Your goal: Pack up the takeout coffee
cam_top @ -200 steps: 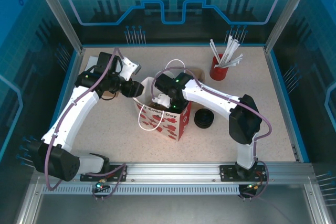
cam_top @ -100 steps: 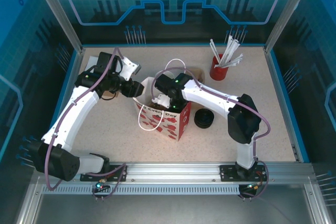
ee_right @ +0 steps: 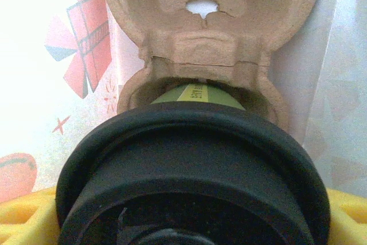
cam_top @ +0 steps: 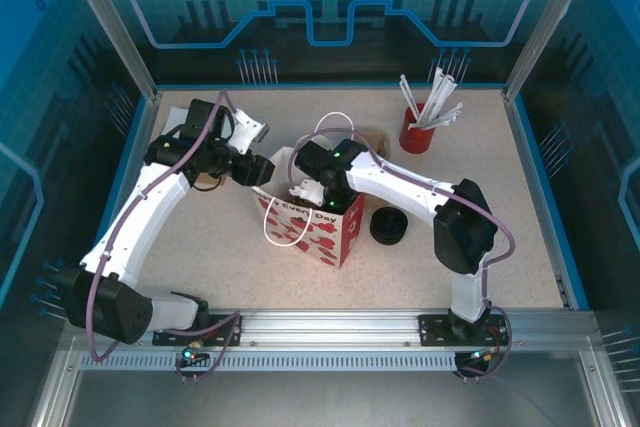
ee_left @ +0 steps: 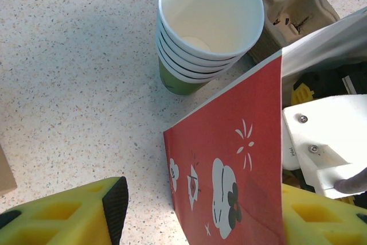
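Right gripper [cam_top: 303,190], you see from above, reaches down into the red paper bag [cam_top: 322,232]. Its wrist camera adds the takeout coffee [ee_right: 192,159]: black lid spanning both yellow pads [ee_right: 23,222], seemingly gripped wide, green wall seated in a cardboard carrier [ee_right: 203,44] pocket. Left gripper [ee_left: 200,216] stands open astride the bag's wall.
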{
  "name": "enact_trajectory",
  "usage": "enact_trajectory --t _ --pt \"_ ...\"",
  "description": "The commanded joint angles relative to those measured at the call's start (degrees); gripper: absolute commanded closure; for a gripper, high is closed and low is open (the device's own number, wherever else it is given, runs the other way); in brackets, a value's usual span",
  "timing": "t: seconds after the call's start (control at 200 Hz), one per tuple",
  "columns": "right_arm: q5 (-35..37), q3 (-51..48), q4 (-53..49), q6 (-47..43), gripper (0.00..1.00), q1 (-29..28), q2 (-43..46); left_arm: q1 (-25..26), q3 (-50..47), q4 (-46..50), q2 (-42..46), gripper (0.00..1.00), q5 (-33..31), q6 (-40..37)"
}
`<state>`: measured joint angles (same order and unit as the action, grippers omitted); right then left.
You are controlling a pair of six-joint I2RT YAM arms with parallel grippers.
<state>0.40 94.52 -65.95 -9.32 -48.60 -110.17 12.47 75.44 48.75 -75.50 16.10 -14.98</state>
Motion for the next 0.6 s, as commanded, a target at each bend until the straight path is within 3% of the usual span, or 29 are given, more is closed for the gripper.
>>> enact_trajectory --t 0.0,0.26,0.595 --pt "-1.4 -1.8 -1.3 -0.6 0.18 0.7 -2.5 -0.5 0.1 1.4 -0.8 0.41 -0.4 0.4" --pt "-1.4 -1.5 -1.2 -0.1 0.17 1.0 -2.2 -0.4 0.1 1.5 -0.8 0.41 0.0 0.4" --pt "-2.3 2.5 -1.6 3.7 0.05 1.7 0.1 -0.4 -0.2 1.6 0.2 0.56 2.3 1.3"
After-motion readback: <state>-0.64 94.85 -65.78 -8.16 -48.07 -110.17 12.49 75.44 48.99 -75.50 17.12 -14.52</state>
